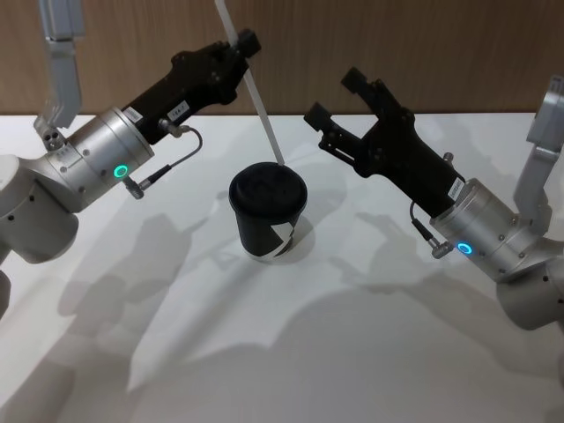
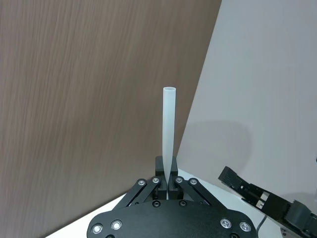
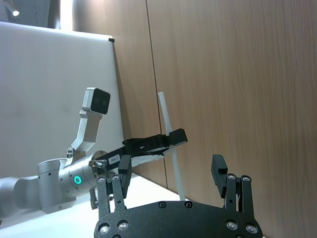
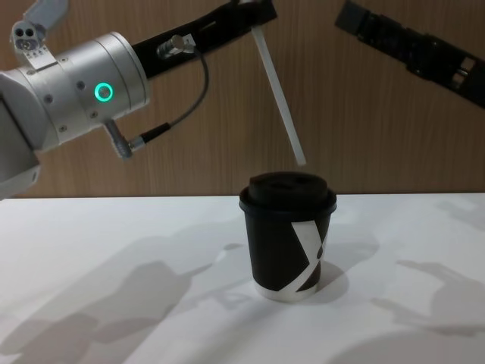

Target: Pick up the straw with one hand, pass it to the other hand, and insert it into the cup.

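The straw (image 1: 256, 92) is up in the air, gripped by my left gripper (image 1: 240, 42), whose fingers are clenched on it near its upper part. In the head view it slants down from that grip toward the cup (image 1: 268, 211), and its lower tip sits just above the back rim of the black lid. From the chest view the straw (image 4: 280, 98) hangs at a tilt, its lower end just above the lid and not yet inside the cup (image 4: 288, 235); I can see a small gap between tip and lid there. My left wrist view looks along the straw (image 2: 168, 134) and shows the two black fingertips (image 2: 159, 166) pressed against it on either side, with its open end tilted toward the camera.

The cup stands upright on the white table (image 1: 176, 352), lid on, its white X-like mark facing me.

My right gripper (image 1: 337, 110) is released, its fingers spread apart and holding nothing. It hovers off to the right of the cup, above the table and well clear of the straw. In the right wrist view I see its two fingers (image 3: 221, 171) standing apart, and beyond them the left gripper (image 3: 166, 141) holding the straw (image 3: 168, 144) before the wood-panelled wall (image 3: 237, 74).
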{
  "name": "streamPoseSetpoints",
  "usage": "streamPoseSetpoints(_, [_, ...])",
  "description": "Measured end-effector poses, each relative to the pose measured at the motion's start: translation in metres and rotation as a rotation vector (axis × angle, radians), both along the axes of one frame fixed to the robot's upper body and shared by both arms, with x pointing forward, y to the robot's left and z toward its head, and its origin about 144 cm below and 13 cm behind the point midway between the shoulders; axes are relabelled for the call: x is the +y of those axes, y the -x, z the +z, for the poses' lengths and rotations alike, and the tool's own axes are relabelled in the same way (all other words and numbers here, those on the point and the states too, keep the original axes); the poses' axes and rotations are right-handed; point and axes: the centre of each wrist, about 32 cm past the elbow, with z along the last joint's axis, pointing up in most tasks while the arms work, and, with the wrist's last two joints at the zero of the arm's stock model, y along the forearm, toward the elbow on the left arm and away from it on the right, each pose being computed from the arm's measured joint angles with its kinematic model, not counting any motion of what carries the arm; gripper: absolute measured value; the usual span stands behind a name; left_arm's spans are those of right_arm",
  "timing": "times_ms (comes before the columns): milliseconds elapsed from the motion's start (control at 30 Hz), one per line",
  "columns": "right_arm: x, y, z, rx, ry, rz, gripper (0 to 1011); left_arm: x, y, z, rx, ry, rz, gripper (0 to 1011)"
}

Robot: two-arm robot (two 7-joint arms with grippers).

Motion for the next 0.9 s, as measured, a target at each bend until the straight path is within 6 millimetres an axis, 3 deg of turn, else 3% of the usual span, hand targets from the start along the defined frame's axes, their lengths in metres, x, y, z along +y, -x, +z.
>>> streamPoseSetpoints(900, [-0.0003, 0.0005, -0.0003, 0.001, 0.001, -0.001, 1001, -0.0061, -0.0081, -0.0015, 0.014, -0.034, -0.025, 15])
